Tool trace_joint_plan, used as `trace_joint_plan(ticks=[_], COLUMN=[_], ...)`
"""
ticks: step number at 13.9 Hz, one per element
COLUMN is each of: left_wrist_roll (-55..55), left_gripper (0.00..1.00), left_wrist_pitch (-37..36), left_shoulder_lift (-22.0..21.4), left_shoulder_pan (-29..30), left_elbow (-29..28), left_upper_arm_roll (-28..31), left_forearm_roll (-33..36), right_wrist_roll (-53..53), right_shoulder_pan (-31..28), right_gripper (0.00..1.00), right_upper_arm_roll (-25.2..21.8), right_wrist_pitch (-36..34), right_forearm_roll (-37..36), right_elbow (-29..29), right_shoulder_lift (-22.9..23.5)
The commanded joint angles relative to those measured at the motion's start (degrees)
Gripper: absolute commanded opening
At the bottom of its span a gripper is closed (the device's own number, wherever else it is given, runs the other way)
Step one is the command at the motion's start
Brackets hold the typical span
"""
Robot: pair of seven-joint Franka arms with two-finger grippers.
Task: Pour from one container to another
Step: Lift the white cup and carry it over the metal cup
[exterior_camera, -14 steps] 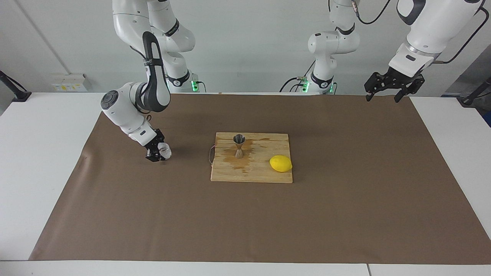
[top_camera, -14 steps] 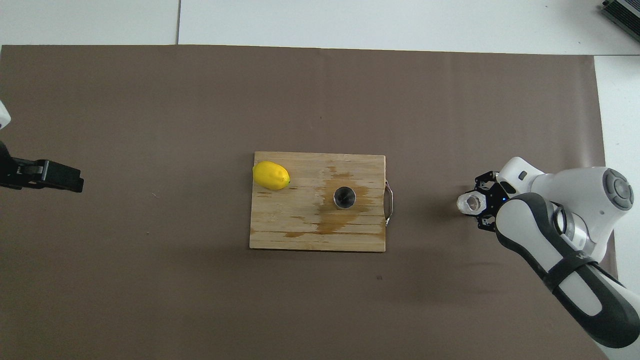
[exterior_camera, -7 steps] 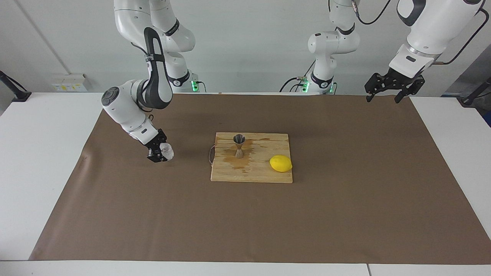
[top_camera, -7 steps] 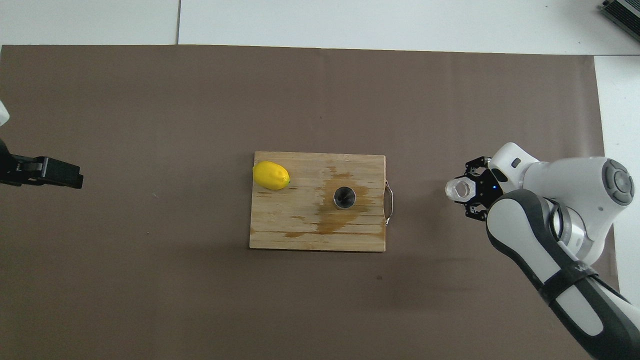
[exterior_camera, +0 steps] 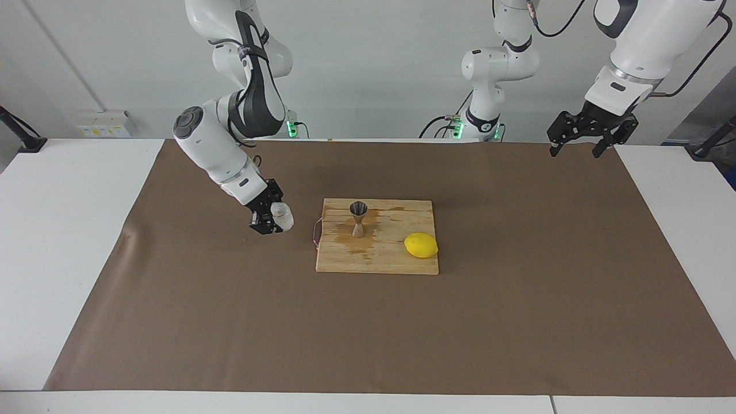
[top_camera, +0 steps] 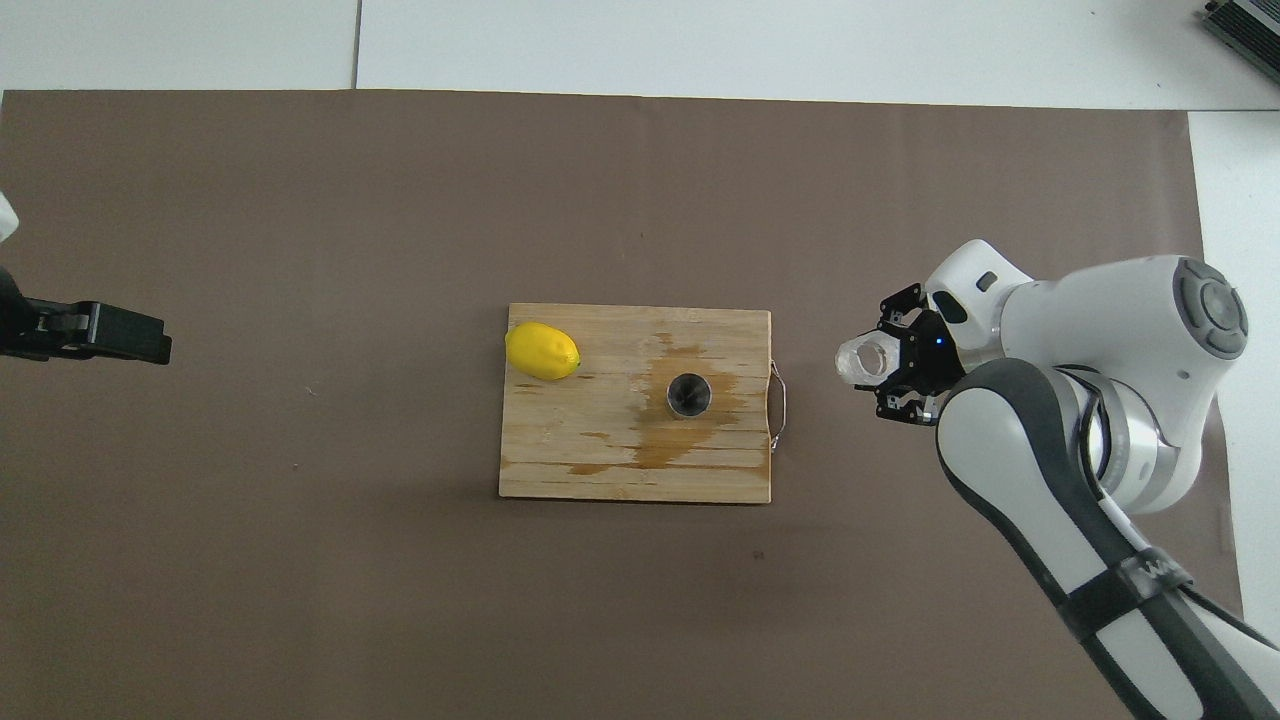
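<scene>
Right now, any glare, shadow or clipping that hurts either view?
Facing view: even light, and the small clear glass cup in the right gripper shows as a pale blob. Overhead view: its rim reads clearly, the silvery hourglass jigger is only a dark circle, and the left gripper is clipped at the edge.

1. I see a white table (exterior_camera: 63,241) bearing a brown paper sheet (exterior_camera: 517,299).
2. Mid-sheet lies a wooden cutting board (exterior_camera: 391,259), stained.
3. On the board: a steel jigger (exterior_camera: 359,219), upright, and a lemon (exterior_camera: 421,245) toward the left arm's end.
</scene>
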Motion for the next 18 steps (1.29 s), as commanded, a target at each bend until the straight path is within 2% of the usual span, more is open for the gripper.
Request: trace_joint_plan(ticks=[1,5,11,18], left_wrist_roll=[-0.83,-0.83,-0.92,-0.92], left_gripper=[1.0,1.0,1.0,1.0], left_wrist_pitch=[0.26,0.08,-0.01,-0.01], left_shoulder_lift=[-1.2,-1.46,-1.46,-1.46], left_shoulder_pan=[-0.16,-0.25,0.54,0.54], left_elbow=[-1.23,-1.76,-1.76,-1.76], left_upper_arm_roll=[0.02,0.02,0.11,0.19], left_forearm_roll=[-0.57,-0.57,-0.57,-0.57], right_wrist_roll=[8.57,18.25,26.16,31.01], right_shoulder_pan=[3.04,9.9,16.49,21.33], right_gripper=[0.19,0.18,0.18,0.18], right_upper_arm_roll=[0.29,0.29,0.29,0.29], right_wrist_pitch=[-4.71,-5.25,-8.14,-9.82], right_forearm_roll=[-5.93,-15.94,-25.7,-37.57], right_elbow=[5.79,9.84,17.57,17.93], right_shoulder_lift=[0.8,2.03,7.91,9.24])
